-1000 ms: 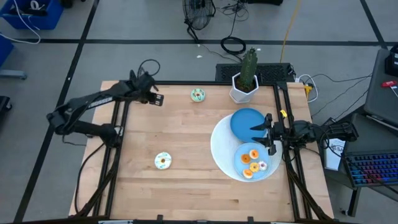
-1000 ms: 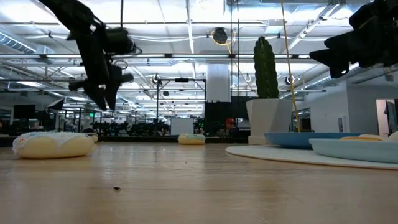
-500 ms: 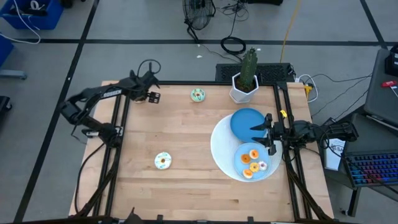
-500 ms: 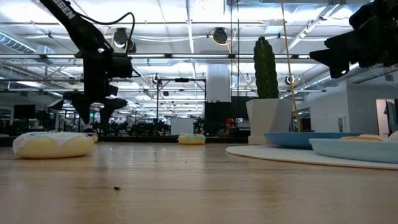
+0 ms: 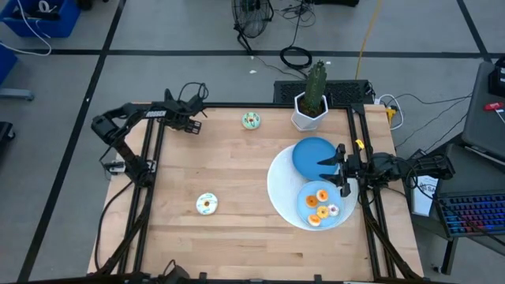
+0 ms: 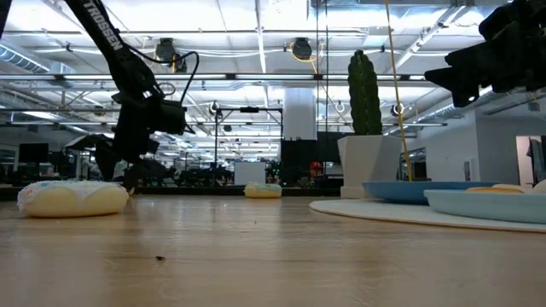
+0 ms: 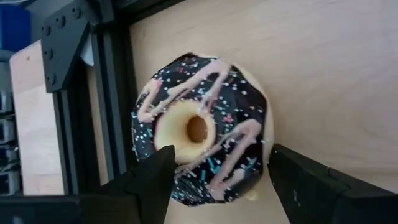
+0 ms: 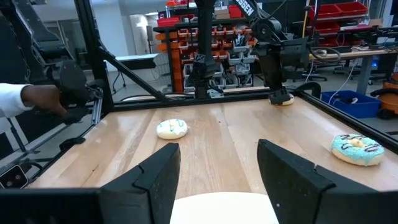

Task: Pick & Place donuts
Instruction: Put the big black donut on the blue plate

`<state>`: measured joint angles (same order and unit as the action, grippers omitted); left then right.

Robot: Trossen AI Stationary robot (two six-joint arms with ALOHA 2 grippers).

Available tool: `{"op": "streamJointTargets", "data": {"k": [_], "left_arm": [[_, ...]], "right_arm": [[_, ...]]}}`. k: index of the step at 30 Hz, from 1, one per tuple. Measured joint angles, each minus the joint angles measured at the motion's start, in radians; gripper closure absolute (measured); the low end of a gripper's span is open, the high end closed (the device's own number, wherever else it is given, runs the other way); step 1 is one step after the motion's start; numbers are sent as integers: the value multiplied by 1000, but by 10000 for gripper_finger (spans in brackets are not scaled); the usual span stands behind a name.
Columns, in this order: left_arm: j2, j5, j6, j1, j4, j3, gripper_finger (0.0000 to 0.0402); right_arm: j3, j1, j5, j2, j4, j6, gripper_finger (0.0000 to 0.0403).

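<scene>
A chocolate-iced donut (image 7: 205, 130) with pink drizzle lies flat on the table at its far left, next to the black frame rail. My left gripper (image 7: 221, 165) is open right above it, pointing down, one finger on each side; in the high view the left gripper (image 5: 192, 123) hides the donut. A green-iced donut (image 5: 251, 120) and a white-iced donut (image 5: 207, 203) lie flat on the wood. Several orange and pale donuts (image 5: 319, 207) lie on a blue plate (image 5: 341, 221). My right gripper (image 5: 335, 170) is open and empty over the plates. My left gripper comes at the chocolate donut from above, its fingers (image 7: 155, 180) standing at the donut's two opposite sides. I cannot tell whether they touch it. The donut lies flat on the table.
A large white disc (image 5: 280, 185) carries the two blue plates, one of them an empty plate (image 5: 312, 151). A cactus in a white pot (image 5: 311, 106) stands at the far edge. A person's hand (image 8: 40, 99) shows beyond the table. Bare wood lies across the middle and near side.
My left gripper has come down toward the table at the far left, moving a little to the left, while its arm's elbow has swung in toward the table. My right gripper and the donuts have kept still.
</scene>
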<state>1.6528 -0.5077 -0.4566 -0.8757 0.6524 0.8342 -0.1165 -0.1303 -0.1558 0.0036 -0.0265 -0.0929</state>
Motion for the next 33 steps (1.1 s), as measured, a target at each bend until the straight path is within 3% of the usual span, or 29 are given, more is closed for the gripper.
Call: {"op": "streamJointTargets", "data": {"k": [10,20,27,33], "left_arm": [[4,97,-8,-6,1,6,212],[4,101,52,-1,-6,6,383],[-31,108,160,56,-32,6,389],[-171,183,214,193,-81,6,388]], "right_arm": [[0,0,0,0,0,0,202],[0,0,0,0,0,0,202],[0,0,0,0,0,0,202],[0,0,0,0,0,0,202]]}}
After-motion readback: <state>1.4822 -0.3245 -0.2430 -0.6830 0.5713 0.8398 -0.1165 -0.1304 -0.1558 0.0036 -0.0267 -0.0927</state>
